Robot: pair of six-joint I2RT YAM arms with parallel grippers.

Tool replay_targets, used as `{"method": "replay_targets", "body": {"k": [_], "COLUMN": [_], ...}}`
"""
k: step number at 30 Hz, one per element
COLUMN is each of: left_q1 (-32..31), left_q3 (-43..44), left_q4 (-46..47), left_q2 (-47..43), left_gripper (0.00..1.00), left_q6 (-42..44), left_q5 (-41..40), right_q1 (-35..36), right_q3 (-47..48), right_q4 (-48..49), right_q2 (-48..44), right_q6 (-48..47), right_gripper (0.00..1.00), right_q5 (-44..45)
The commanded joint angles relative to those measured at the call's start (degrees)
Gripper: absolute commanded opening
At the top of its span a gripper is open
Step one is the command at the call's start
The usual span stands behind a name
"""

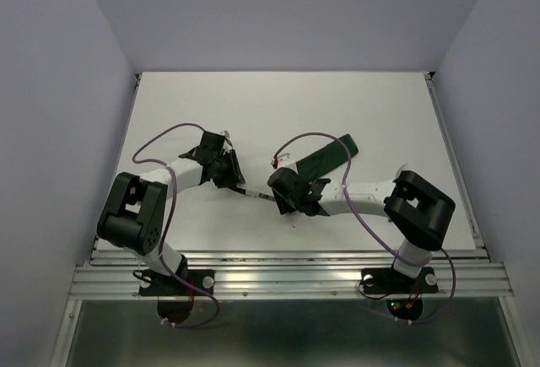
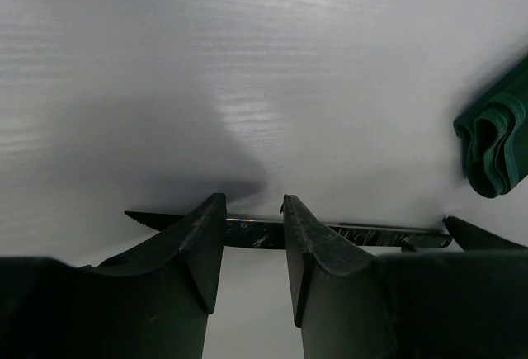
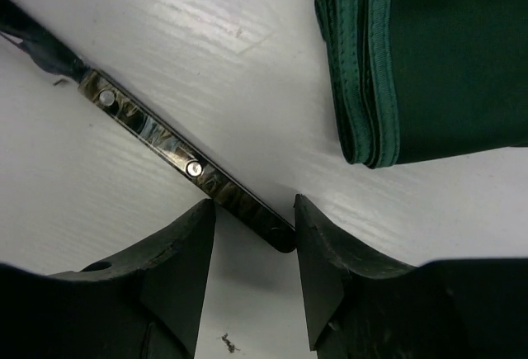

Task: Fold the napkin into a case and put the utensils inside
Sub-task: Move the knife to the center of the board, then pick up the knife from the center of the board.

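The knife (image 1: 256,195) lies flat on the white table between my two grippers. In the left wrist view its serrated blade (image 2: 257,232) runs across just beyond the tips of my left gripper (image 2: 254,202), which is open above it. In the right wrist view the dark riveted handle (image 3: 177,154) runs diagonally, and its end sits between the tips of my open right gripper (image 3: 254,204), close to the right finger. The dark green cloth, folded into a long narrow case (image 1: 327,157), lies just beyond the right gripper (image 1: 284,197); its layered open end (image 3: 363,87) faces the knife. The fork is not in view.
The white table (image 1: 278,105) is walled on three sides. The case's end also shows at the right edge of the left wrist view (image 2: 495,140). A metal rail (image 1: 287,278) runs along the near edge by the arm bases.
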Motion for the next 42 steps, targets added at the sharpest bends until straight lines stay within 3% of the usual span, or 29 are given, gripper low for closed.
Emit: {"method": "replay_targets", "body": {"k": [1, 8, 13, 19, 24, 31, 42], "left_q1": [-0.38, -1.08, -3.10, -4.77, -8.64, -8.55, -7.33], "left_q3": [-2.23, -0.65, 1.46, 4.79, 14.00, 28.51, 28.88], "left_q4": [-3.55, -7.94, -11.01, -11.72, -14.36, -17.17, -12.00], "left_q2": [-5.14, -8.67, -9.90, -9.11, -5.69, 5.11, 12.06], "left_gripper": [0.45, 0.45, 0.45, 0.45, 0.46, 0.46, 0.46], "left_q6": [-0.43, 1.51, 2.74, 4.83, 8.45, 9.07, 7.49], "left_q5": [-1.57, -2.88, -5.25, -7.54, -14.47, -14.58, -11.41], "right_q1": [-1.75, -5.52, -14.82, -22.56, -29.60, -34.87, -44.54], "right_q3": [2.30, 1.78, -5.15, -7.81, -7.46, -7.54, -7.02], "right_q4": [2.94, 3.47, 6.27, 5.76, 2.24, 1.71, 1.54], "right_q2": [0.93, -4.68, -14.60, -19.98, -17.01, -13.05, -10.94], "right_q6": [-1.32, -1.67, 0.08, 0.43, 5.53, 6.59, 0.88], "right_gripper": [0.49, 0.51, 0.52, 0.57, 0.57, 0.57, 0.57], "right_q5": [3.34, 2.20, -7.02, -14.57, -14.95, -14.51, -13.27]}}
